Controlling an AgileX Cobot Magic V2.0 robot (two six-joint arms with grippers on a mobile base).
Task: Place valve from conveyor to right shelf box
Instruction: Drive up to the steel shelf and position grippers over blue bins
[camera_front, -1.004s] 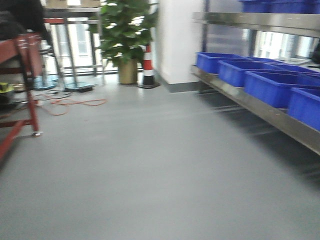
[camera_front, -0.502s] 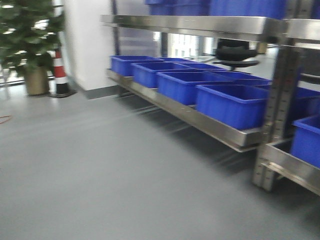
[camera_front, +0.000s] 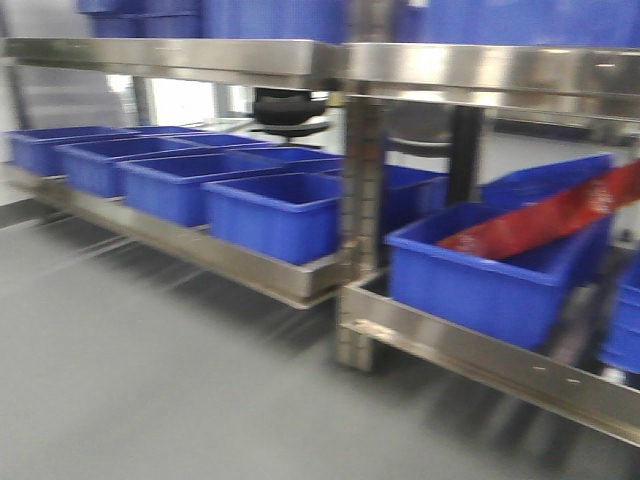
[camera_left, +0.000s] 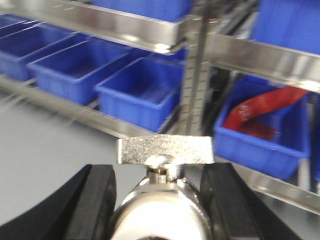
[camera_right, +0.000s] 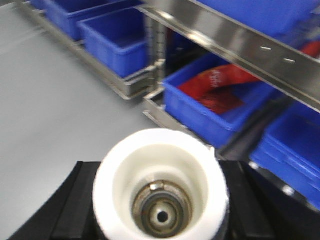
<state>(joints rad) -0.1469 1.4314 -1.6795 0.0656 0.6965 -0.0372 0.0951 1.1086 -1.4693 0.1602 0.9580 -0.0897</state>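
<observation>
Left gripper (camera_left: 160, 174) clenched on the chrome valve (camera_left: 162, 207), right gripper (camera_right: 160, 172) grasping a white-rimmed fitting (camera_right: 122, 162), both short of the blue box (camera_front: 480, 285) right of the shelf post (camera_front: 362, 200); a hasty reach may knock either against the steel ledge (camera_front: 450, 345) or snag the red strip (camera_front: 540, 222).

Blue boxes (camera_front: 200, 185) line the steel shelf (camera_front: 250, 262) along its lower ledge; right of its upright (camera_front: 362, 230), a blue box (camera_front: 470, 285) holds something red (camera_front: 540, 222), perhaps a bag

valve (camera_left: 161, 207) (camera_right: 116, 186): two; red strip (camera_front: 540, 222): one
</observation>
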